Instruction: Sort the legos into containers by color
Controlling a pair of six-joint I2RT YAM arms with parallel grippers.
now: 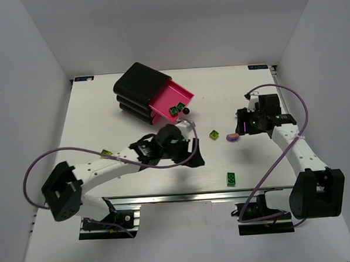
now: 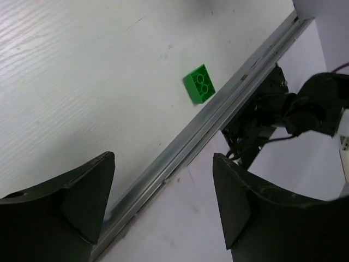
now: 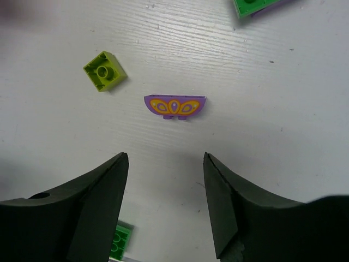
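Note:
The black drawer casing (image 1: 138,86) stands at the back; its top pink drawer (image 1: 188,95) is pulled out with dark green legos (image 1: 177,108) inside. On the table lie a yellow-green lego (image 1: 214,134), a purple curved piece (image 1: 233,137) and a green lego (image 1: 231,178). My left gripper (image 1: 195,156) is open and empty above the near table edge (image 2: 163,180), with the green lego (image 2: 199,83) ahead of it. My right gripper (image 1: 243,124) is open and empty (image 3: 166,164), just short of the purple piece (image 3: 175,105). The yellow-green lego (image 3: 104,71) lies beyond it to the left.
Another yellow-green lego (image 1: 106,152) lies beside the left arm. A metal rail (image 2: 218,106) runs along the table's near edge. A green lego (image 3: 118,241) shows under my right gripper's left finger. A green and purple piece (image 3: 256,6) is cut off at the top edge.

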